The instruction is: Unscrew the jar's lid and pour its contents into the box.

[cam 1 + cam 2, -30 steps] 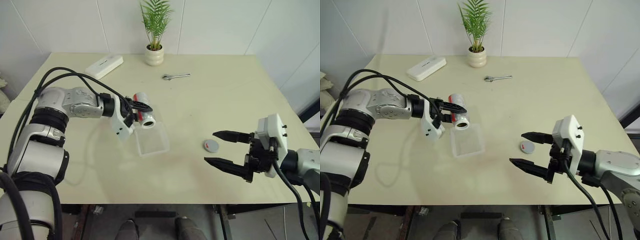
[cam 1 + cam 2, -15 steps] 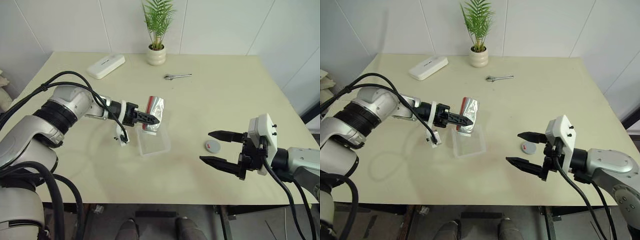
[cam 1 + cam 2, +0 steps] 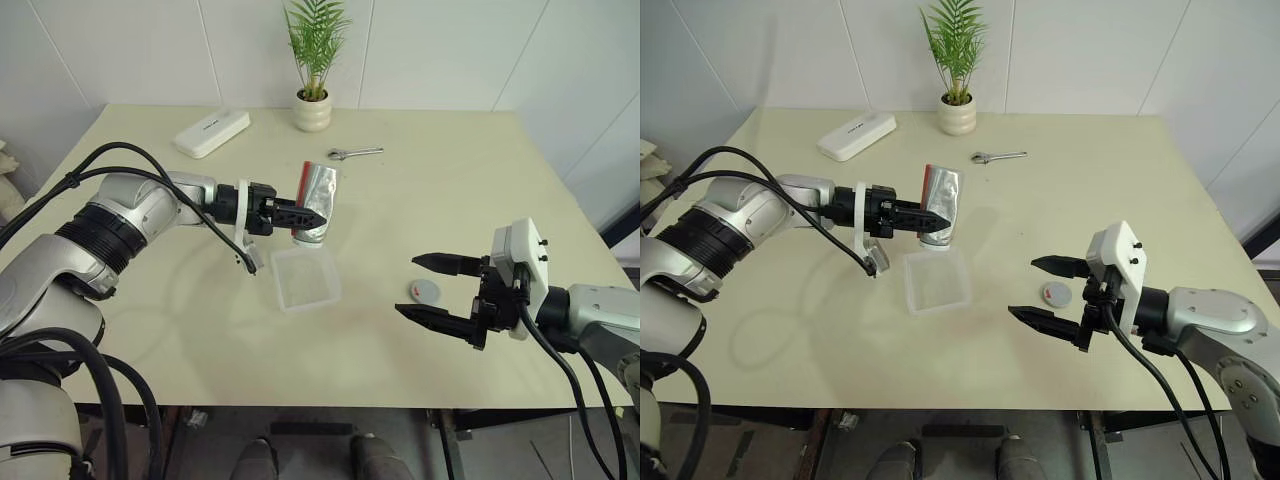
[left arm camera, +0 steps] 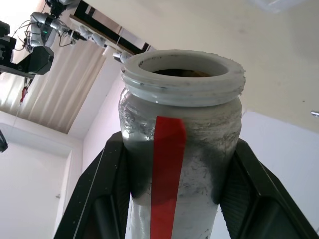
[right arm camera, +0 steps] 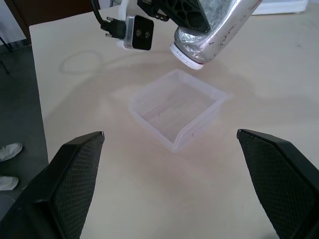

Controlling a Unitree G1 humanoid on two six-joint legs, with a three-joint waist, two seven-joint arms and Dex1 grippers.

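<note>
On the pale cream worktop [image 3: 420,200] lie five loose things, one of each kind. One box [image 3: 305,278] sits near the middle: a shallow square tray of clear plastic with rounded corners, standing open. One lid [image 3: 424,290], a small flat grey disc with a red mark on top, rests to the right of the box and well apart from it. One white oblong device [image 3: 211,132] with rounded ends lies near the far left corner. One small metal wrench [image 3: 354,153] lies at the far side, and one white ribbed pot with a green palm-like plant [image 3: 311,110] stands against the wall.

One jar [image 3: 316,203] is held above the far edge of the box. It is a silvery, crinkled metallic cylinder with one red stripe down its side and a white threaded neck, uncapped, tipped with its mouth down towards the box. Its contents cannot be made out beyond a dark patch inside the mouth.

Two grippers are present, each with two black tapered fingers of ribbed texture. The left gripper [image 3: 300,214] has its fingers clamped on the jar's sides. The right gripper [image 3: 432,289] hovers beside the lid with its fingers spread wide, holding nothing.
</note>
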